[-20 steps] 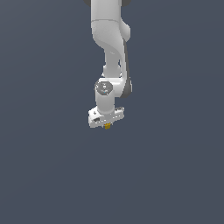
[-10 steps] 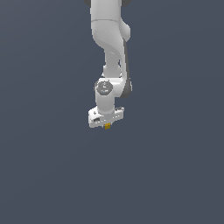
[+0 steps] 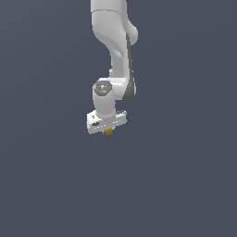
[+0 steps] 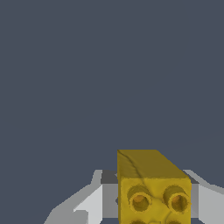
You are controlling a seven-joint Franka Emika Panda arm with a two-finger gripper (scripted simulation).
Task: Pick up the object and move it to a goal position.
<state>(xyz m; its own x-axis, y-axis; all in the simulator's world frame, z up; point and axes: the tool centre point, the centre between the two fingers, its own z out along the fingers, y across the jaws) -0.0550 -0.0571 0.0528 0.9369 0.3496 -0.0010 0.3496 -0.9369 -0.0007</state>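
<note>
Yellow-orange and blocky, the object (image 4: 153, 188) fills the near part of the wrist view, its facing side showing round studs with darker orange centres and a thin dark crease running over its upper face. White fingers (image 4: 94, 203) flank it closely on both sides, at about 9 and 3 o'clock from the block, so the jaws stand pinching the object between them. Beyond it that view holds only flat slate-grey ground.

From the exterior view the object (image 3: 109, 132) is a tiny yellow speck peeking out just under the gripper (image 3: 108, 130), at 6 o'clock from the white hand, much narrower than the hand's crossbar. Whether it touches the grey surface (image 3: 185, 185) or hangs above it cannot be told. The gripper points straight down. Above it, toward 12 o'clock, sits the round wrist joint with a grey cap, and farther up the white arm (image 3: 115, 41) rises and leaves the frame at the top edge.
</note>
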